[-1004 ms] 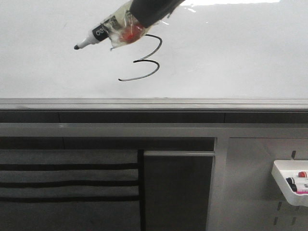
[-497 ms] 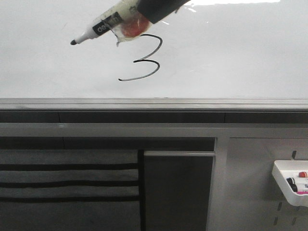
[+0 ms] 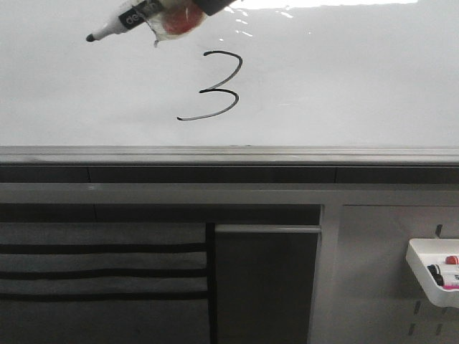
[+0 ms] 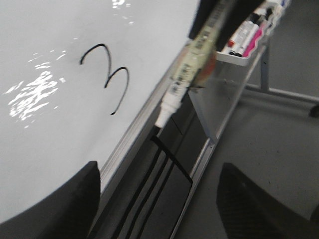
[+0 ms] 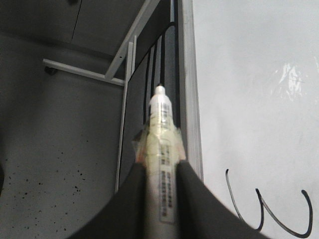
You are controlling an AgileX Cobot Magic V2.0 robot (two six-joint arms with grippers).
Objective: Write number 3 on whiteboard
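Note:
The number 3 stands in thin black ink on the whiteboard, its bottom stroke tailing left. My right gripper is at the top edge of the front view, shut on a taped marker whose black tip points left, above and left of the digit and clear of it. The right wrist view shows the fingers clamped on the marker with the digit beside them. My left gripper is open and empty, facing the board's ledge, and sees the digit and the marker.
A grey metal ledge runs along the board's lower edge. Below it are a dark striped panel and a grey pegboard panel carrying a white tray with spare markers.
My right gripper has carried the marker up and to the left, away from the digit. The whole 3 now shows uncovered.

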